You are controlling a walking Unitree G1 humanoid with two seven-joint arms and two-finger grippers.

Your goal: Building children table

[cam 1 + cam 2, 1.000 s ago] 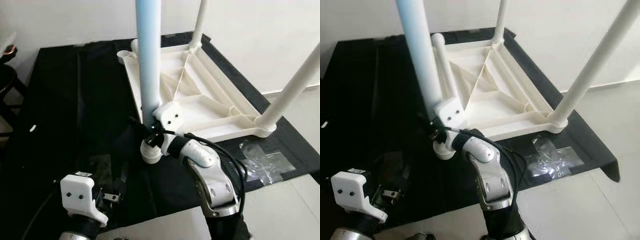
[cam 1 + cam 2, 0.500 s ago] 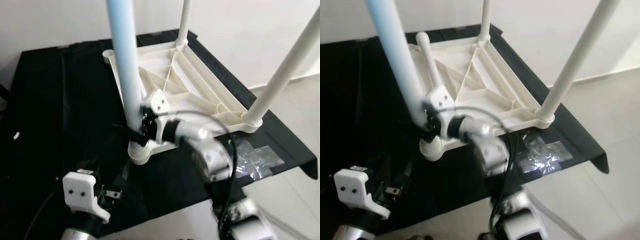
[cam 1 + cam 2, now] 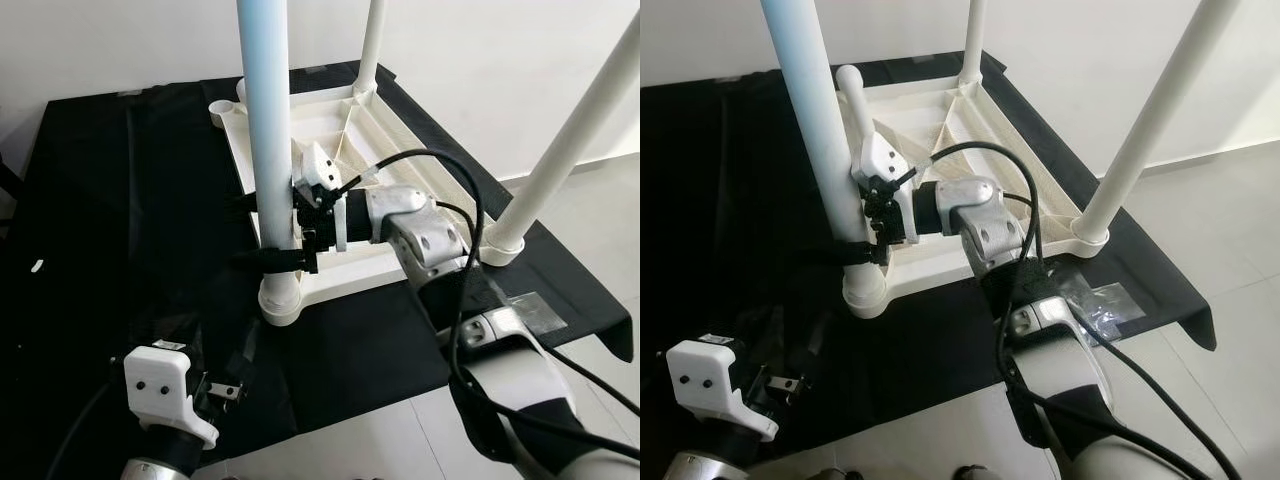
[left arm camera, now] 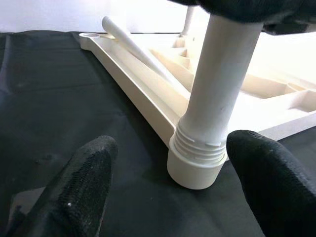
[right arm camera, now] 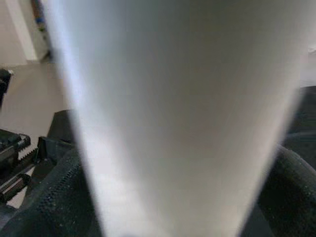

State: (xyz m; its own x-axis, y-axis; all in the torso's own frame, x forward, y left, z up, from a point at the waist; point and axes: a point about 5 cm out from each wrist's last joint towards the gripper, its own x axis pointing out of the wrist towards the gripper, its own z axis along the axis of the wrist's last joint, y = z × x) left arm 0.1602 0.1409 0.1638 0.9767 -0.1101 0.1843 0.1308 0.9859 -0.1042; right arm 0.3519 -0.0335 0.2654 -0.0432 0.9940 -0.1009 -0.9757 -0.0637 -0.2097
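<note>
Upturned white plastic children's table (image 3: 390, 160) on a black cloth (image 3: 130, 200), underside ribs facing up. Three legs standing upright in corner sockets: nearest leg (image 3: 268, 130) at the front corner closest to the robot, far leg (image 3: 372, 40) at the back corner, right-hand leg (image 3: 575, 140) at the right corner. Fourth leg (image 3: 862, 110) loose, lying along the left edge of the frame. Right claw (image 3: 290, 235) reaching in from the right, black fingers open on either side of the nearest leg just above its threaded socket (image 3: 281, 297); in the right wrist view, leg surface between the fingers (image 5: 284, 190). Left claw (image 4: 173, 197) low and in front of the same socket, fingers spread apart, holding nothing; in the left wrist view, leg base and thread rings between the two fingertips but not touching them. Clear plastic bag (image 3: 525, 315) on the cloth near the right front edge. Pale tiled floor (image 3: 600, 210) beyond the cloth.
</note>
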